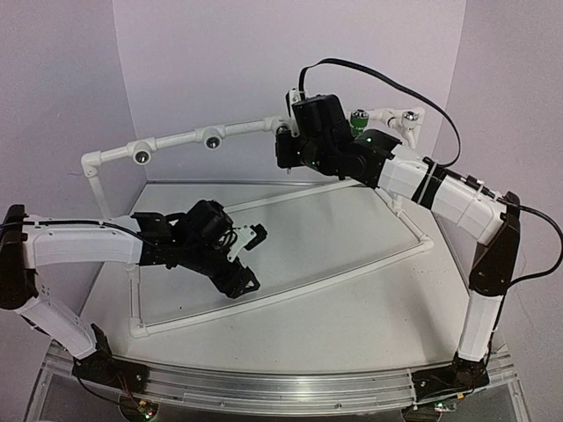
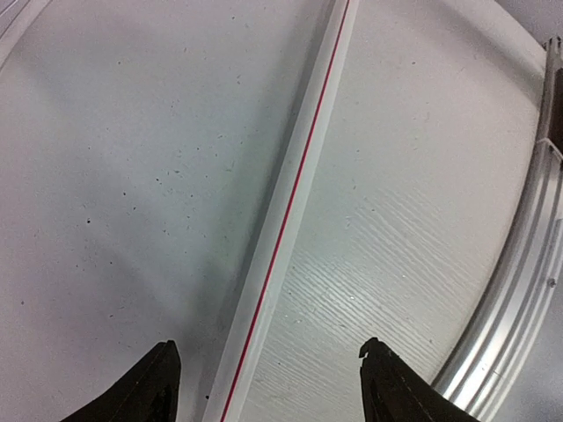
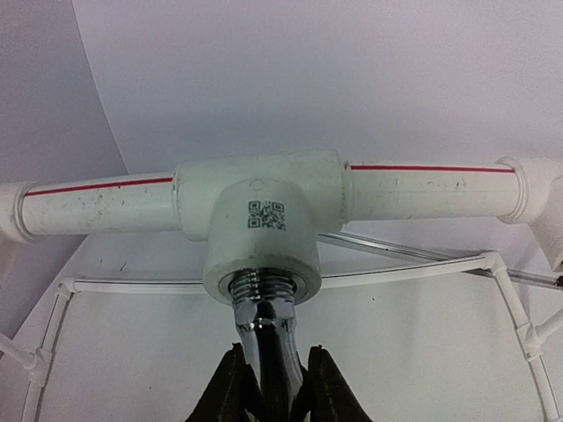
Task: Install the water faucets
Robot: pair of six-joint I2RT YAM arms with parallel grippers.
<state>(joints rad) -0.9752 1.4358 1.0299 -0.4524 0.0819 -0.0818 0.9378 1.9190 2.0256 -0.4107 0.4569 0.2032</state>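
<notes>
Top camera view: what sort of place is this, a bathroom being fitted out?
Probably a robotics test bench, not a bathroom: two robot arms bolted to a metal rail, plain lilac walls boxing in a table, and a white pipe frame standing on it.

Robot lab test booth — plain pale walls (image 1: 290, 61), white table (image 1: 352, 299), white pipe frame (image 1: 176, 141)
</notes>
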